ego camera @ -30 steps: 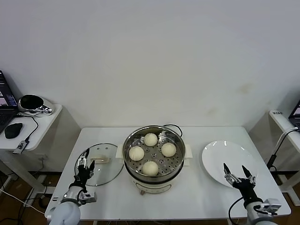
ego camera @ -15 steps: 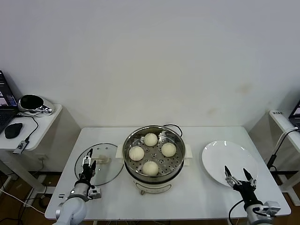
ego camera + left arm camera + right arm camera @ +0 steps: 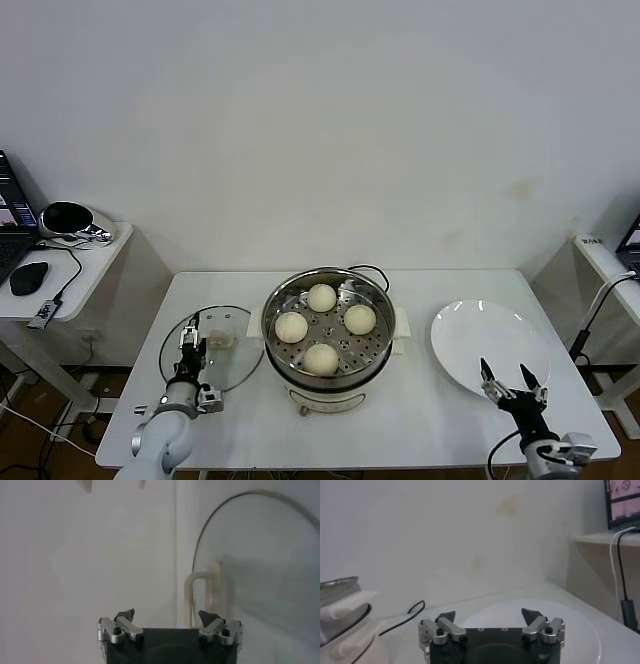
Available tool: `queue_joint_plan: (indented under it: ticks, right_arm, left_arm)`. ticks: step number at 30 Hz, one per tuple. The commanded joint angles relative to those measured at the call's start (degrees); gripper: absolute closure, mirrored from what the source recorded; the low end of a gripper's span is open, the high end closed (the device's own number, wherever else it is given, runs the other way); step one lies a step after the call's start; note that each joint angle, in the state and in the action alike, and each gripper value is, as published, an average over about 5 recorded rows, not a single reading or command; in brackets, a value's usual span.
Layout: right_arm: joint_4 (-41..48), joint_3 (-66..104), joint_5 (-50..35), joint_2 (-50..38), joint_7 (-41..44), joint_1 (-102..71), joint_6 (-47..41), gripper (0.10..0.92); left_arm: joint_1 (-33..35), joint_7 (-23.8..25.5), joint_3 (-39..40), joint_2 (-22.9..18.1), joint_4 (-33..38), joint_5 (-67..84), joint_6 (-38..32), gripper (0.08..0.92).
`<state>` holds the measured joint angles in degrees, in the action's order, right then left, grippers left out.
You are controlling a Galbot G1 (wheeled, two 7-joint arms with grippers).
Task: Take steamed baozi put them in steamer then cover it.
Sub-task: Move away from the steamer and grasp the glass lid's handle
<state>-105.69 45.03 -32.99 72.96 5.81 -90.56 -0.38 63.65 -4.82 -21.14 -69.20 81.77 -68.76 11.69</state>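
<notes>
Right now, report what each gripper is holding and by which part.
Nothing is held. The left gripper is open above the cover, short of its handle. The right gripper is open and empty over the near edge of the plate.

Both arms end in a black hand with silver metal finger brackets, dark screws and pointed black fingertips: the left hand (image 3: pixel 190 344), the right hand (image 3: pixel 511 380). Pale grey rounded wrist casings sit behind them.

Shiny steel steamer (image 3: pixel 375 352), clear glass cover (image 3: pixel 235 365), smooth matt baozi (image 3: pixel 321 298).
</notes>
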Motion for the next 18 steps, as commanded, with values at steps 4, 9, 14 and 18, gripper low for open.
queue_joint_plan:
  ticks: [4, 9, 14, 18]
  right_arm:
    - [0.2, 0.0, 0.9, 0.7, -0.2, -0.3, 0.2, 0.203]
    - [0.4, 0.0, 1.4, 0.8, -0.3, -0.5, 0.3, 0.203]
    - [0.3, 0.0, 1.6, 0.8, -0.3, -0.7, 0.3, 0.203]
    - [0.2, 0.1, 1.9, 0.9, -0.3, -0.8, 0.2, 0.203]
  left_arm:
    - [-5.0, -3.2, 0.4, -2.7, -6.8, -0.7, 1.8, 0.177]
    - [-6.2, -4.7, 0.4, -3.5, -9.2, -0.4, 2.1, 0.177]
    - [-6.9, -6.1, 0.5, -4.1, -10.9, 0.9, 2.1, 0.177]
    - [-7.8, -8.5, 0.5, -4.5, -12.8, 2.6, 2.0, 0.177]
